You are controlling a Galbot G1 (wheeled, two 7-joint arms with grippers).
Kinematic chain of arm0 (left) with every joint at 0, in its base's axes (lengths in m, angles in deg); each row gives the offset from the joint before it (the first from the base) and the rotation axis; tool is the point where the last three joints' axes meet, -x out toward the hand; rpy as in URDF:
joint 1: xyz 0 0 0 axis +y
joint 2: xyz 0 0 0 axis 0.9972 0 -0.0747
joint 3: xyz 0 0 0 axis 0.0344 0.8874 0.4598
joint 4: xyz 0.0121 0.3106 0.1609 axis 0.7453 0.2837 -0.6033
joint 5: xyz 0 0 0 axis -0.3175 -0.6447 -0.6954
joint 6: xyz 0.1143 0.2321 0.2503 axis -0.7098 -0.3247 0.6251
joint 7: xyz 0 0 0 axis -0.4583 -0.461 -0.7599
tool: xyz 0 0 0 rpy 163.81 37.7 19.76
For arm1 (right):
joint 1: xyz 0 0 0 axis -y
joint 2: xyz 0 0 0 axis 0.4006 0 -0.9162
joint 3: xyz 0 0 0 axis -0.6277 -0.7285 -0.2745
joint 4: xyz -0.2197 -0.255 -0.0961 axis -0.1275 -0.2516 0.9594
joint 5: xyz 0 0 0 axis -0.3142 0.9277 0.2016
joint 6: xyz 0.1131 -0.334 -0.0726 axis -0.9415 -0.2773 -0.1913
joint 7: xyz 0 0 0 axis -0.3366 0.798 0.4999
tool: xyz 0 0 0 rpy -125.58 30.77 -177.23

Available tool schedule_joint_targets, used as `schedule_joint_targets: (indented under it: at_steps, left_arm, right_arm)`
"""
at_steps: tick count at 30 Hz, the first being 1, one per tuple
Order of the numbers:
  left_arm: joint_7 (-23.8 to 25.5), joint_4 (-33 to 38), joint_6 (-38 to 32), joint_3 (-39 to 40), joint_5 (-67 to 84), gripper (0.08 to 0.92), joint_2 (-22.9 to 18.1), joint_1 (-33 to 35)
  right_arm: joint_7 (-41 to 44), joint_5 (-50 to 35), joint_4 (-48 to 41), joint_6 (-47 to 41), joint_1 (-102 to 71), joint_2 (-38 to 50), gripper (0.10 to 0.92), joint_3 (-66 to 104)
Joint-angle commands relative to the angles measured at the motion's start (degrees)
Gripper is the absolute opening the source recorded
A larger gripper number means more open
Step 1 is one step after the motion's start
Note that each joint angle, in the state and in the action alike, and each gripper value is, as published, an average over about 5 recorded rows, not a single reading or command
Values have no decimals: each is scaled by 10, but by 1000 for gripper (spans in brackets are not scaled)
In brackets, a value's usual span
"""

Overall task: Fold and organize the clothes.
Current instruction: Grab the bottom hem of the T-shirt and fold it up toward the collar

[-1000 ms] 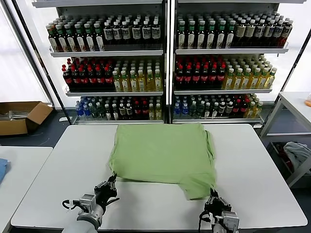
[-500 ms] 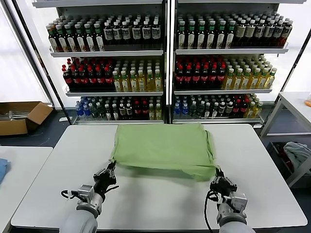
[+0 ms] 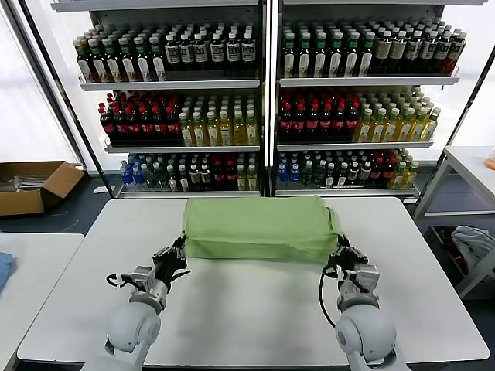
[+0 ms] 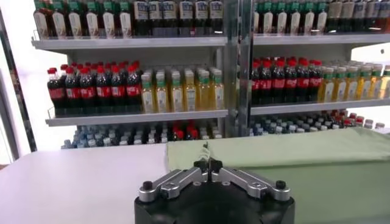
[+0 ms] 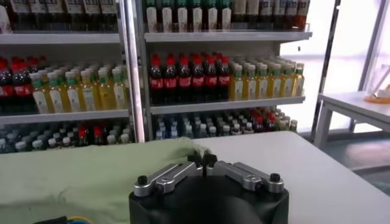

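Currently: green polo shirt (image 3: 259, 226), folded, lies across far half of white bench (image 3: 247, 309). Left tool (image 3: 177, 257) pinches its near-left corner; right tool (image 3: 339, 256) pinches near-right corner, fingertips pressed together.

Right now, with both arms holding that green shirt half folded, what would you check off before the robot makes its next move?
1. Left gripper shut on its corner of the light green soft cloth polo shirt: ok; the wrist view shows its jaws closed at the cloth edge.
2. Right gripper shut on the other near corner: ok.
3. Both held corners level with each other: ok, roughly the same height in the head view.
4. Folded near edge straight between the grippers: ok, with slight bunching at the right end.
5. Collar, buttons and print lying flat: cannot tell; they are hidden.
6. Shirt fully on the white table: ok.
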State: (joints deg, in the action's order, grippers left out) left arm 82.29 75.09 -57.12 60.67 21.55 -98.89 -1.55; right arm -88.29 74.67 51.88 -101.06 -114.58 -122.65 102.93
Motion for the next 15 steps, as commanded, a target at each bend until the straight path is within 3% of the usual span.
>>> schedule_joint_targets:
  at_steps: [1, 15]
  left_arm:
    - [2, -153, -3, 39, 9, 85, 4, -142]
    - [11, -252, -1, 66, 24, 85, 11, -209]
  right_arm:
    - [4, 1, -120, 4, 119, -1, 108, -9]
    - [11, 6, -230, 6, 179, -21, 108, -36]
